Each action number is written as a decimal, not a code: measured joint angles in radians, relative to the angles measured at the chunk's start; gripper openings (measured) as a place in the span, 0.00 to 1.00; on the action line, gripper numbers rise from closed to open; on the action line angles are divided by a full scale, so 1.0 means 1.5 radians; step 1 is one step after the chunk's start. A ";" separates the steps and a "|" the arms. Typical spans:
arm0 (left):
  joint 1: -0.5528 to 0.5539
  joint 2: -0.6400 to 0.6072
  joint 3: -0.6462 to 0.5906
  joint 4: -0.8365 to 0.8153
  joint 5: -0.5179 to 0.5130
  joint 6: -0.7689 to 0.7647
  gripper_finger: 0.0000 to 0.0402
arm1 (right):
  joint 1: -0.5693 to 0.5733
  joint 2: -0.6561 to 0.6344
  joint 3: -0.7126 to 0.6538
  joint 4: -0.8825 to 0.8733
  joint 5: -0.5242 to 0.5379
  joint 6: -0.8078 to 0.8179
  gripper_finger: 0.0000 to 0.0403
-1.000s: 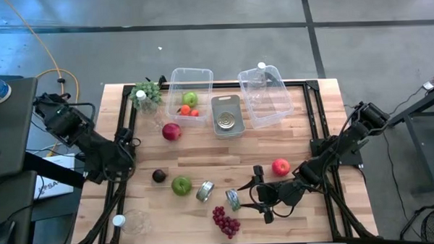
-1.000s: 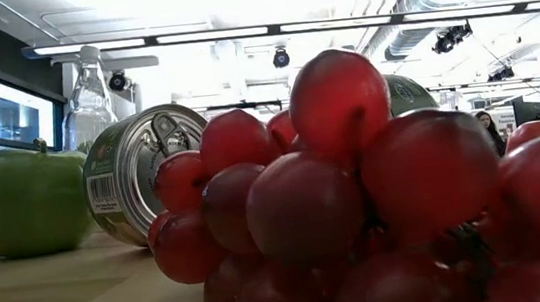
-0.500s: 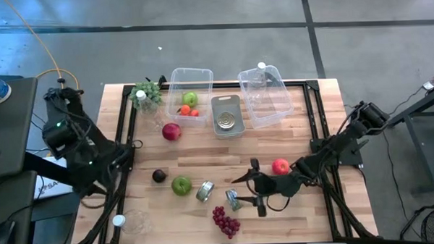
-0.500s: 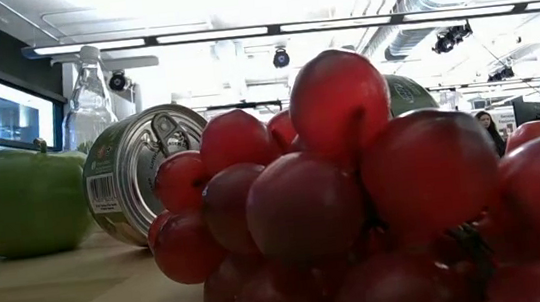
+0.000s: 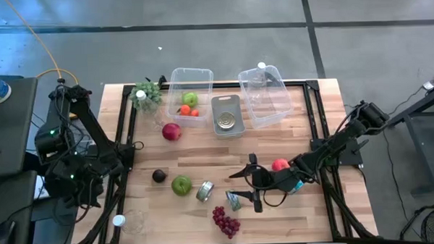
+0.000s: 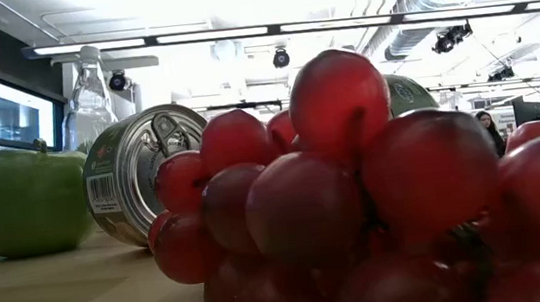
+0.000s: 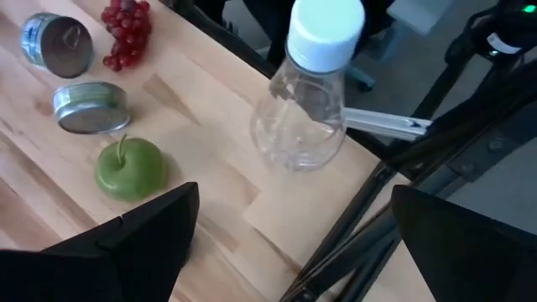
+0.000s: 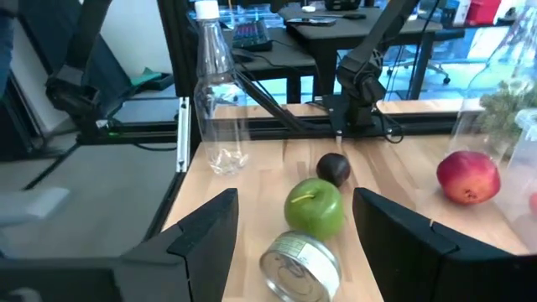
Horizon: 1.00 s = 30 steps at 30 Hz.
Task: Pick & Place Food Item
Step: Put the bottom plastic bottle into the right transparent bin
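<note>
the right gripper (image 5: 241,185) has slid leftward across the table over the last second, past the red apple (image 5: 279,165) that now shows just behind its wrist, and hangs high over the boards near the tipped can (image 5: 233,200); its fingers stand apart and empty. from its wrist camera the fingers frame a lying can (image 8: 299,264) with the green apple (image 8: 314,207) right behind it, so one of those two looks like the target, which one i cannot tell. the left gripper (image 7: 294,243) has swung off the table's left side, fingers wide apart, holding nothing, looking down at the clear bottle (image 7: 309,92). nothing is picked yet, so the task seems at its reach stage. counting from above: two red apples, the second (image 5: 172,131) near the bins; one green apple; one dark fruit (image 5: 159,175); one bunch of red grapes (image 5: 225,221); two loose cans, the other (image 5: 205,190) beside the green apple; two clear bins (image 5: 190,90); one grey tray (image 5: 227,115) holding a can.
</note>
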 joint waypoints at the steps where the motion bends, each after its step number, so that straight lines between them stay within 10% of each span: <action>1: -0.001 0.005 0.000 0.003 -0.006 -0.004 0.95 | 0.000 0.000 0.000 0.000 0.000 0.006 0.56; 30: 0.005 0.127 0.000 0.165 -0.048 0.008 0.95 | -0.049 0.000 0.000 0.011 0.002 0.061 0.56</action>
